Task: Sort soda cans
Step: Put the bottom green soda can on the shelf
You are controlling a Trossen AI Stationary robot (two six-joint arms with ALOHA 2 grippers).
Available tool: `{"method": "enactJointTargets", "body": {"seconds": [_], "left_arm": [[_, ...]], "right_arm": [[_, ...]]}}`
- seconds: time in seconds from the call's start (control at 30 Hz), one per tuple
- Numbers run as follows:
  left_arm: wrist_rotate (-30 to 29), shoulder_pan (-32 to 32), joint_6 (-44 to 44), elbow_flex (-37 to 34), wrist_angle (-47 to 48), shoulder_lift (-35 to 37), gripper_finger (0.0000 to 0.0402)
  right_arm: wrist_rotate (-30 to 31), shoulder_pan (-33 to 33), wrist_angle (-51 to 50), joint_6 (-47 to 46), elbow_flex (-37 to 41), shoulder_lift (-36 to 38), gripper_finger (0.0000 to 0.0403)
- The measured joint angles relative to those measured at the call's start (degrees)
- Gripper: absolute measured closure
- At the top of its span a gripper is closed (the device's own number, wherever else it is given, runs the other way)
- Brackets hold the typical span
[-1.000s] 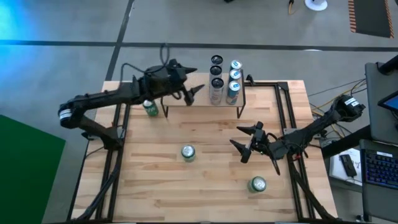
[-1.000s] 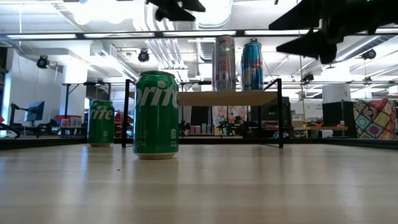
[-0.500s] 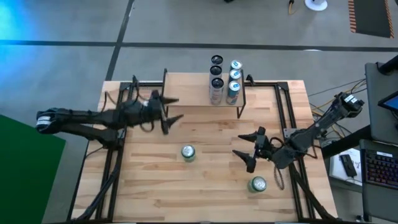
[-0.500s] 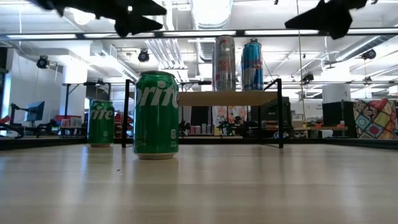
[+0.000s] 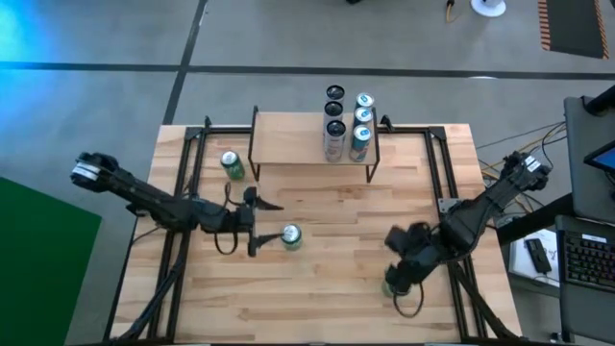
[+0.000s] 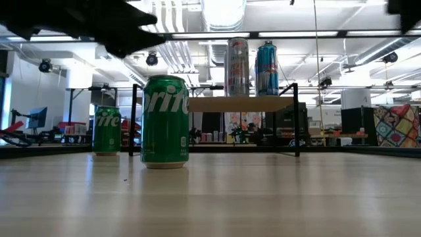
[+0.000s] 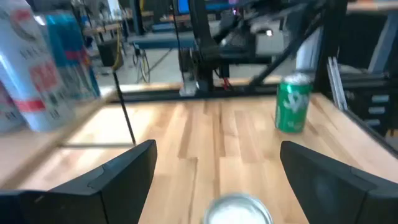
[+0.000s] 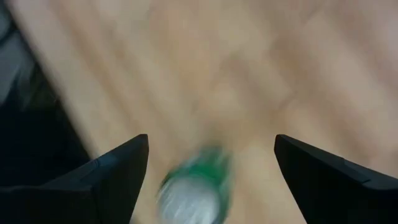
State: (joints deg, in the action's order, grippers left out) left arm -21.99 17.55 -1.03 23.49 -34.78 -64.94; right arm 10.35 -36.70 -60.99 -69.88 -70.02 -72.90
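Here — green can point(image 5: 291, 236) beside left gripper point(image 5: 261, 224).

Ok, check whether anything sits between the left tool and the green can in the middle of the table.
Nothing visible does. The left tool is open, just beside the middle green can, with only bare table between them.

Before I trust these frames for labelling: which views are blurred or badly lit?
Right wrist view: heavily smeared, the green can a streak. Left wrist view: soft, the nearest can top blurred. Low view: bright ceiling lights leave the arms as silhouettes. High view: sharp, with a blue glow at one corner.
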Motion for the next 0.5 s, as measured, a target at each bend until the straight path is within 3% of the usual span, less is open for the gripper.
{"method": "enactJointTargets", "body": {"seconds": [0.07, 0.17, 0.3, 0.5], "left_arm": [[-1.5, 1.7, 0.5, -0.4, -0.8, -1.8, 0.0075], [-5.1, 4.4, 0.0, -1.1, -4.2, -4.1, 0.0075], [-9.2, 5.8, -2.6, -1.0, -6.7, -6.5, 0.0075], [-9.6, 5.8, -3.4, 0.0, -6.8, -6.1, 0.0075]], "right_arm": [[-5.7, -1.1, 0.4, -1.3, -2.1, -2.5, 0.0067], [-8.7, -2.6, -0.1, -3.0, -5.1, -6.0, 0.0067], [-8.1, -4.3, -6.0, -5.8, -8.9, -11.0, 0.0067], [-8.3, -6.4, -11.5, -13.1, -10.2, -17.5, 0.0067]]}}
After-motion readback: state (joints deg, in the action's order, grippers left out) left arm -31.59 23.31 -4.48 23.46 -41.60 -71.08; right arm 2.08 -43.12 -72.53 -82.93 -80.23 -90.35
